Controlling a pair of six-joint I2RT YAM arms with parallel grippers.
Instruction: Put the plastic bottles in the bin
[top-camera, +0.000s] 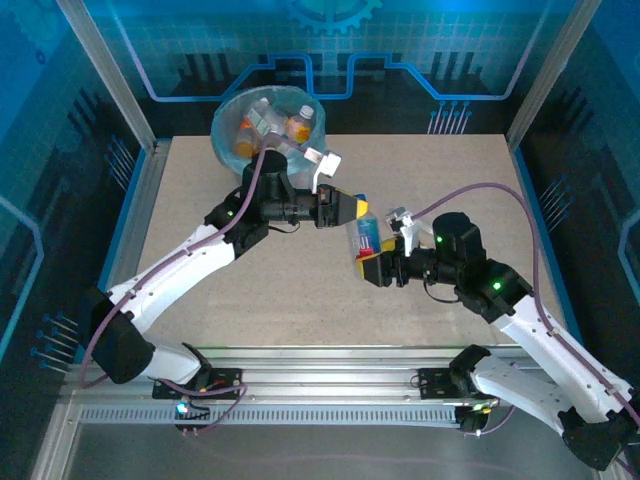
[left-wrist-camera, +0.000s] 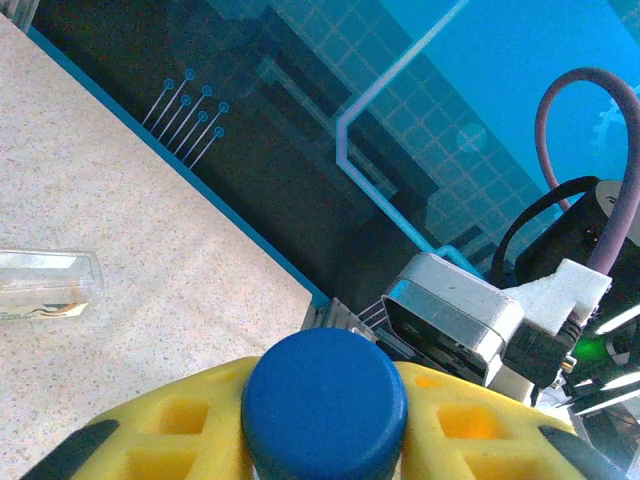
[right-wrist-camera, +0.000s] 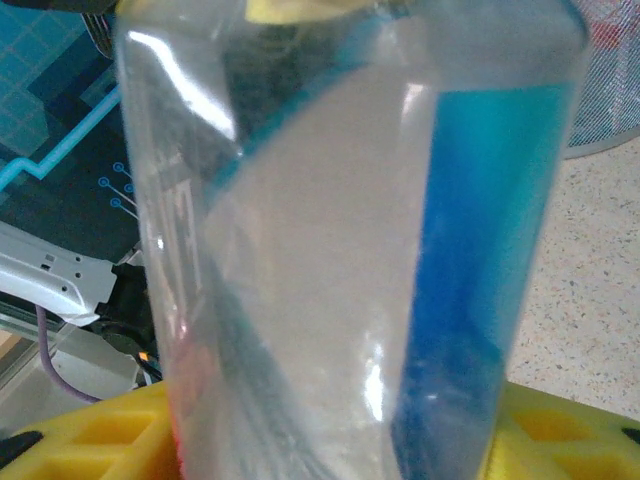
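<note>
One bottle (top-camera: 366, 236) clamped by left gripper (top-camera: 358, 209), right gripper (top-camera: 369, 262)

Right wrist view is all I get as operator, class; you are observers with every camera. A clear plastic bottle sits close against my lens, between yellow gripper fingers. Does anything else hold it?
Observer: Yes, the left gripper is shut on the round blue cap of that clear plastic bottle.
Operator: Where is the bin?
Observer: The round grey-blue bin stands at the far edge of the speckled beige table, left of the bottle.
Operator: What is in it?
Observer: Several small plastic bottles, some holding orange drink.
</note>
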